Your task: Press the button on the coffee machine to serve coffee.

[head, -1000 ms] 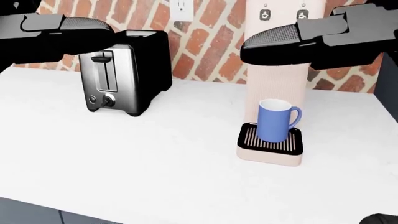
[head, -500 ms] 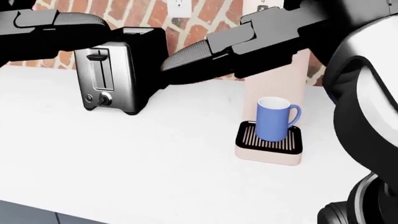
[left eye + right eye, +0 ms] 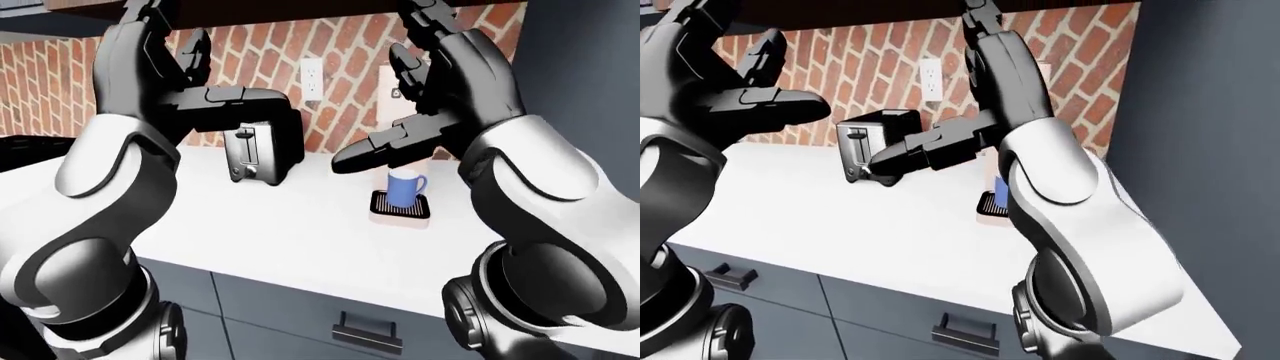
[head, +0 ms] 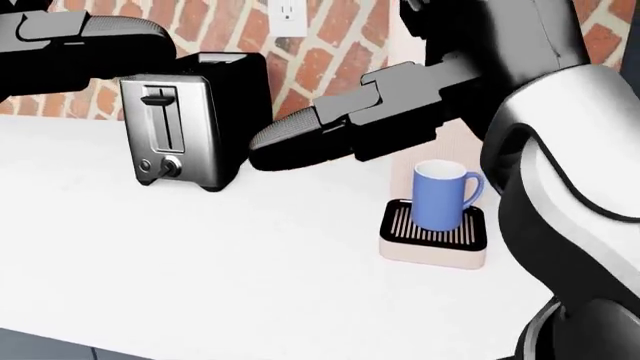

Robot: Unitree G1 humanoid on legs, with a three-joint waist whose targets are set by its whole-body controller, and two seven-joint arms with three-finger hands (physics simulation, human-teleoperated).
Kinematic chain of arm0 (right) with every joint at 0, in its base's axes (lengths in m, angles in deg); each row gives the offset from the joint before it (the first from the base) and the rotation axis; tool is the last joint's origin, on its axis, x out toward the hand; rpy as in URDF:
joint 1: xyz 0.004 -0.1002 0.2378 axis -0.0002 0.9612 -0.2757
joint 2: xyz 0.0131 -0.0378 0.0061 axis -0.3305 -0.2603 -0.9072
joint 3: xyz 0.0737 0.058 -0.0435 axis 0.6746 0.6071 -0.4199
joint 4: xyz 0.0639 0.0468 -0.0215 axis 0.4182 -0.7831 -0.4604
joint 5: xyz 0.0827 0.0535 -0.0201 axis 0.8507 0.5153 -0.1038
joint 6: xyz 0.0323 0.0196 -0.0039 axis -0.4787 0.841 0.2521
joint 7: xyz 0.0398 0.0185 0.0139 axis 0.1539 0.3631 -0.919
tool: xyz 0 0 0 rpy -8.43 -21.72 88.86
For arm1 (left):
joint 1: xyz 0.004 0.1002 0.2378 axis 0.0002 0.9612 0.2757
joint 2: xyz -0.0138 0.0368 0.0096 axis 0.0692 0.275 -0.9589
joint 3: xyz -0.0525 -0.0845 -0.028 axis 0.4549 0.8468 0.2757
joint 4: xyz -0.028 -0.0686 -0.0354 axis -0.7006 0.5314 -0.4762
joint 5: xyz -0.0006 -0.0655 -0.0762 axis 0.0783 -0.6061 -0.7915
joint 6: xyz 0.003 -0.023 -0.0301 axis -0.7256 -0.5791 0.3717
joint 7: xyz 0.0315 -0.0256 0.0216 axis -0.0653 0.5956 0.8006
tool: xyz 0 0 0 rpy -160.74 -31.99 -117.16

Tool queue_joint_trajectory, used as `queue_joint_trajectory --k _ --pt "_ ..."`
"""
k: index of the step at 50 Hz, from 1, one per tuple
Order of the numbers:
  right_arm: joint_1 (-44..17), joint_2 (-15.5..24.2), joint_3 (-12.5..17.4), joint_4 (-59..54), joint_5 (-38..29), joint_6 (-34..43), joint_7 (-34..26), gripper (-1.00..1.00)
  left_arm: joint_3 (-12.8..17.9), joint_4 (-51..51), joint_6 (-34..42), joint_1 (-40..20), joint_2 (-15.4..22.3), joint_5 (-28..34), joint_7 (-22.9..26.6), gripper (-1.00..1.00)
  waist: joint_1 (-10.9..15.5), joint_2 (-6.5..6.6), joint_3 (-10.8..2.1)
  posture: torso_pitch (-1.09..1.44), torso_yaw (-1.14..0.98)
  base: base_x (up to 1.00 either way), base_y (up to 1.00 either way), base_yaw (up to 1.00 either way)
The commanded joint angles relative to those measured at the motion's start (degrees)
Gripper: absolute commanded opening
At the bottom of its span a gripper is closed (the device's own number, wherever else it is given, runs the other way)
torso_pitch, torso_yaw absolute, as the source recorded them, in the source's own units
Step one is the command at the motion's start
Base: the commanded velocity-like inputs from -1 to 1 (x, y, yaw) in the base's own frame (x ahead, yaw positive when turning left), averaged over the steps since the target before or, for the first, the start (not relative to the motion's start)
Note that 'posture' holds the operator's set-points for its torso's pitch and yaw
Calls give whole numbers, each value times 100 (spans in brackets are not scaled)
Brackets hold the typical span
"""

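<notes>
Fingers of the right hand (image 3: 440, 71) are spread wide and hold nothing, raised before the coffee machine (image 3: 395, 90), so a fingertip can probably reach its button, which the hand now hides. Left hand (image 3: 150, 56) is also spread and empty, lifted beside the toaster (image 3: 262, 142). A blue mug (image 4: 440, 193) waits on the drip tray (image 4: 434, 225), ready for coffee.

The coffee machine (image 3: 392, 90) is largely hidden by the right hand (image 3: 440, 82); its button cannot be made out. The toaster (image 3: 262, 142) is partly covered by the left hand (image 3: 160, 71).
</notes>
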Motion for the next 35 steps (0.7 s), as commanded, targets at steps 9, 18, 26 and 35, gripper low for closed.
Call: queue_joint_trajectory --k 9,18,26,35 --pt "-190 -69 139 -145 -292 10 -169 100 69 -42 -112 -173 73 -33 -44 100 -6 27 5 -65 0 0 0 0" --pt "-115 1 59 -208 -393 -12 -309 100 41 -11 -163 -140 85 -14 -23 100 -1 28 6 -65 0 0 0 0" --pt "21 -1 9 -247 -531 -47 -435 100 53 -28 -138 -135 56 8 -15 100 1 25 0 -65 0 0 0 0" --pt "166 -61 -21 -191 -653 23 -529 100 63 -34 -122 -147 65 -29 -59 100 2 27 -6 -65 0 0 0 0"
